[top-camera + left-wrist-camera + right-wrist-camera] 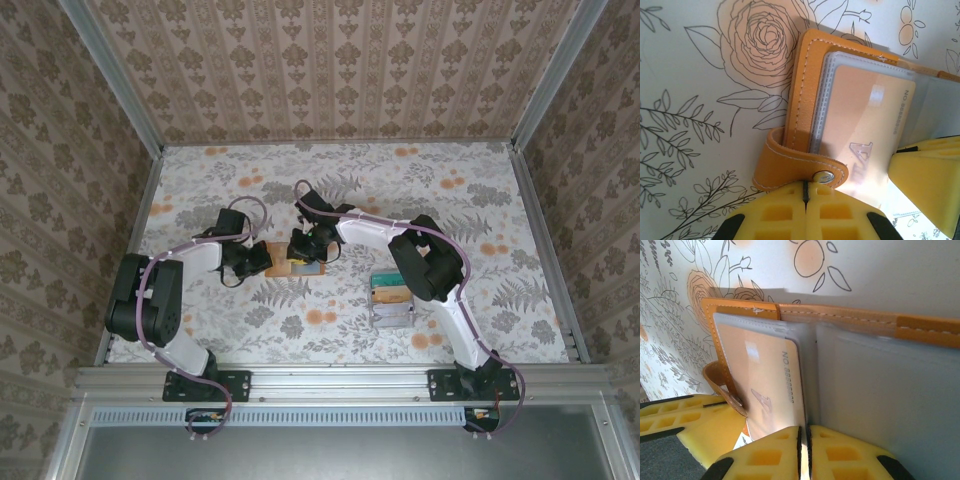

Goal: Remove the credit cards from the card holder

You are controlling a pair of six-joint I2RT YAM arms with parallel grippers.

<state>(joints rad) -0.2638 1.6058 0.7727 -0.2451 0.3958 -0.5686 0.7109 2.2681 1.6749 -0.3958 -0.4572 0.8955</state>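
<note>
Orange stitched card holder (805, 75), tan credit card (865, 125) marked "NO" plus unclear digits; left tool (805, 192) together, right tool (804, 435) nearly shut at the credit card's edge.

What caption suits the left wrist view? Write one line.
Closed left fingers at the snap strap of the card holder; tan credit card visible in its sleeve.

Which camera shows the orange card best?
Left wrist: the credit card faces the camera, number and logo showing. Right wrist shows it slanted. From the top, it's too small to pick out in the card holder.
</note>
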